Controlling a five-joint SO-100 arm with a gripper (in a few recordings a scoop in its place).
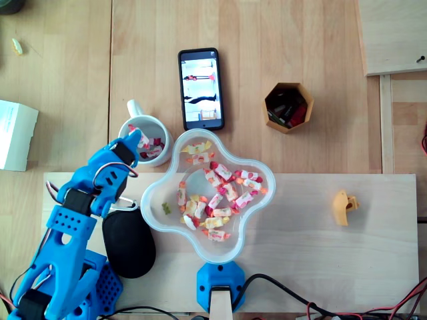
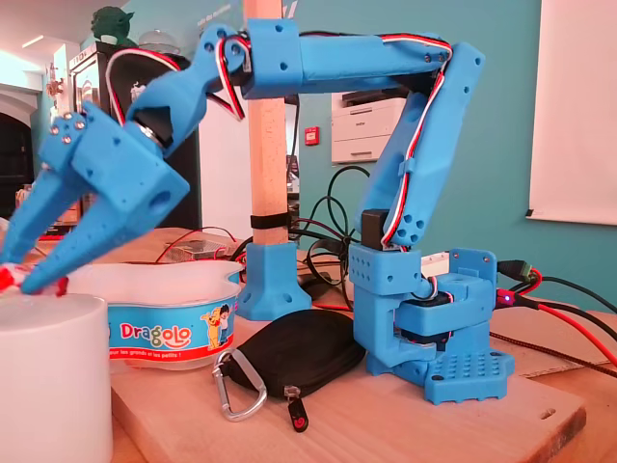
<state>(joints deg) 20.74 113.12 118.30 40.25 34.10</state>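
jaws: we see them over the left rim of the white mug (image 1: 167,130), tips dipping to its mouth. The fingers (image 2: 82,249) stand a bit apart w/ a red-white sweet (image 2: 8,278) right at the tips. Can't tell if they're pinching it or just touching it, tbh.
sweet: at the top of the mug, above the other wrapped ones inside (image 1: 152,147).
handling: we'd guess v. light, small, crinkly wrapper so prob a bit slippery, softish inside, not fragile. Best hold imo is across the fat middle, not the twisted ends.
mug: on the worktop (image 1: 320,147), right next to the bowl. Looks stiff and heavy enough not to tip from a light nudge.
bowl: clear, four-lobed (image 1: 265,179), plenty more sweets in it (image 1: 225,192).
around: black pouch (image 1: 130,243) just beside the arm (image 1: 73,220), phone (image 1: 201,88) behind the mug, orange pot (image 1: 288,107) well apart to the right in the overhead view.
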